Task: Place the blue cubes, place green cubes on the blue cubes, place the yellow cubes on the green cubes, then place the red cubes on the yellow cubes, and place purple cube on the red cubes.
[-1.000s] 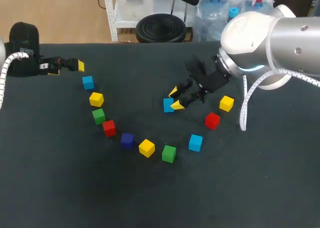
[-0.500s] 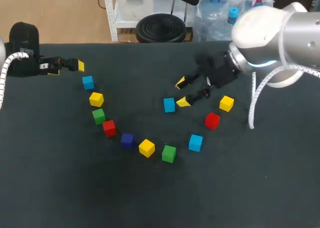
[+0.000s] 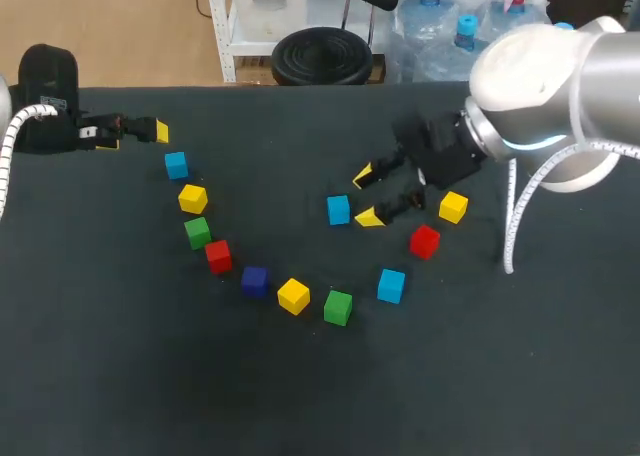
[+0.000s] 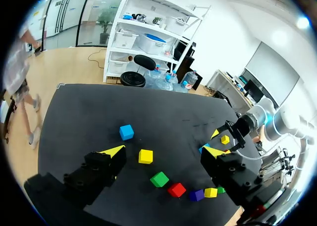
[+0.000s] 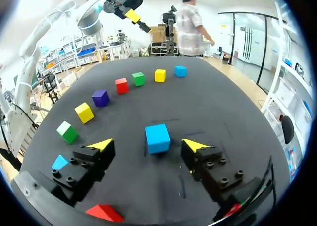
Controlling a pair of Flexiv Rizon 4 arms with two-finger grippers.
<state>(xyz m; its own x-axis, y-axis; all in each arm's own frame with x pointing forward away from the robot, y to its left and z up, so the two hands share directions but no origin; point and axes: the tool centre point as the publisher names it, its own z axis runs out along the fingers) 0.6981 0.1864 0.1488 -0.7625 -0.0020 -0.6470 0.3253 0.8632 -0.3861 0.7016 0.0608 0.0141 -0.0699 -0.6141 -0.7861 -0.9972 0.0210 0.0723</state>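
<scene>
Ahead of the spread right jaws, from above: blue cube (image 3: 338, 210) on the counter (image 3: 150, 376), just beside the tips. From the left wrist: left jaws spread, empty; second blue cube (image 4: 127, 132) ahead. From the right wrist: blue cube between the tips, seemingly untouched. Likely light, rigid; pinch opposite flat sides.

Ten small cubes, all lying flat, in a bent row like a U. Down the left side: blue cube (image 3: 176, 164), yellow cube (image 3: 193, 198), green cube (image 3: 197, 232), red cube (image 3: 218, 256), purple cube (image 3: 254, 280). Up the right side: second yellow cube (image 3: 293, 296), second green cube (image 3: 338, 307), second blue cube (image 3: 391, 285), second red cube (image 3: 424, 241), third yellow cube (image 3: 453, 207). Third blue cube (image 3: 338, 210) alone inside the U.
</scene>
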